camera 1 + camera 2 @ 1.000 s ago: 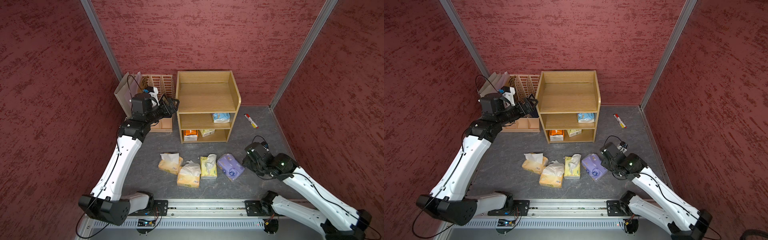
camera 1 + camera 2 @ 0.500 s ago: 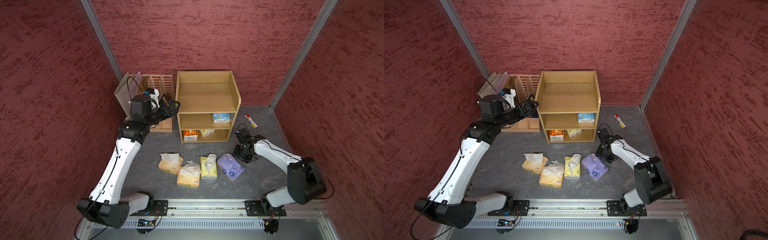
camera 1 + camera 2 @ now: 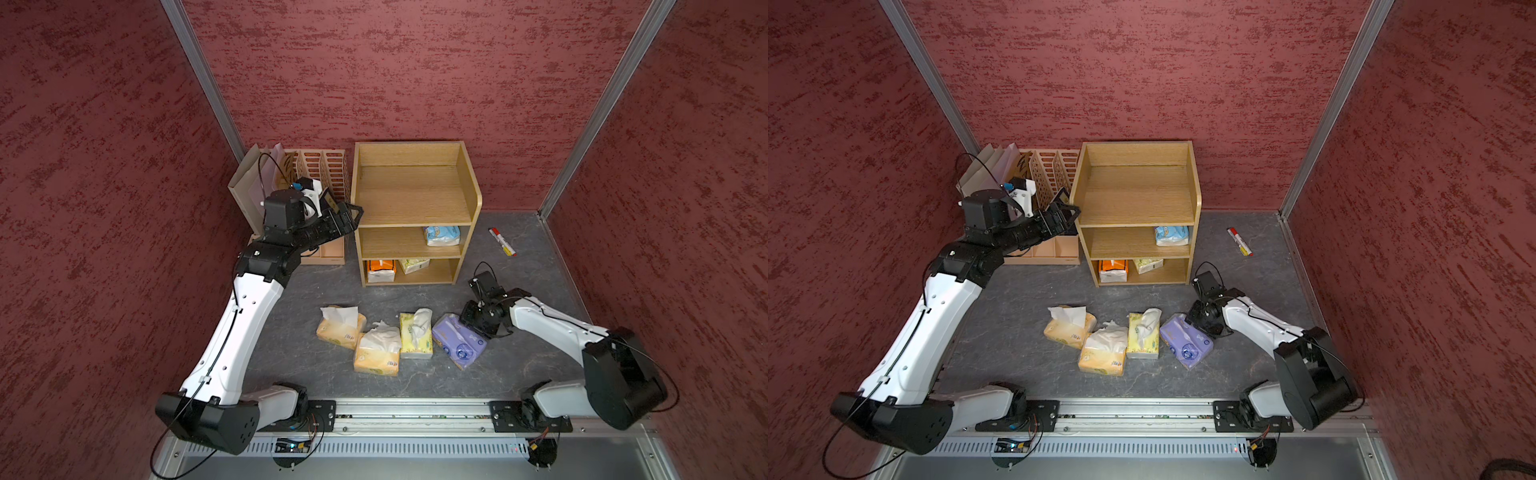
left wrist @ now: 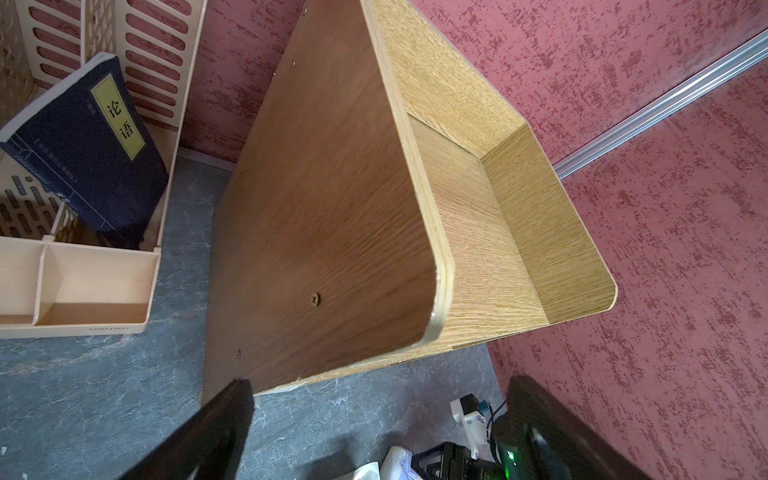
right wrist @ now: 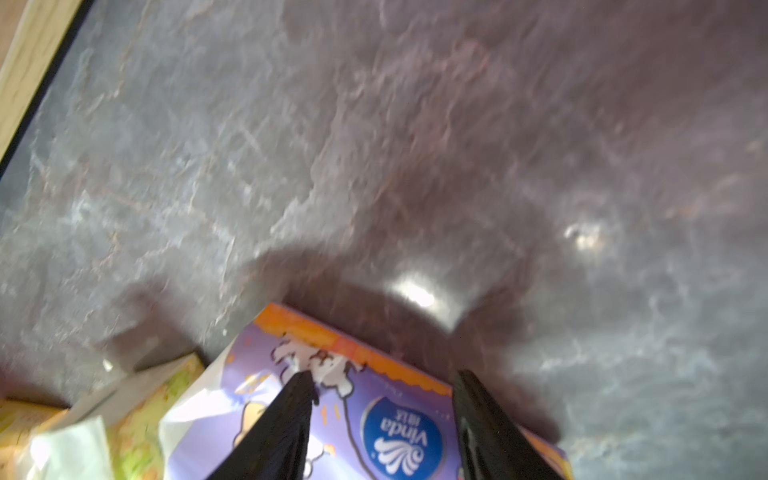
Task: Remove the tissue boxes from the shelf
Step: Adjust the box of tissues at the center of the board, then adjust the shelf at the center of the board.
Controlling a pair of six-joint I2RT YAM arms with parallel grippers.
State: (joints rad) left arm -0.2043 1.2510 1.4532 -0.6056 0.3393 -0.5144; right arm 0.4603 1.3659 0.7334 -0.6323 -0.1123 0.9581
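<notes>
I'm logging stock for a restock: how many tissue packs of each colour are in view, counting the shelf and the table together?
orange-yellow packs: 2
pale yellow packs: 2
purple pack: 1
light blue pack: 1
orange-and-white pack: 1
Total: 7

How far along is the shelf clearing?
Done: four on the table: two orange-yellow packs, pale yellow pack, purple pack. In hand: nothing; right gripper open over purple pack, left gripper open beside the shelf. Left inside: light blue pack, orange-and-white pack, second pale yellow pack.
</notes>
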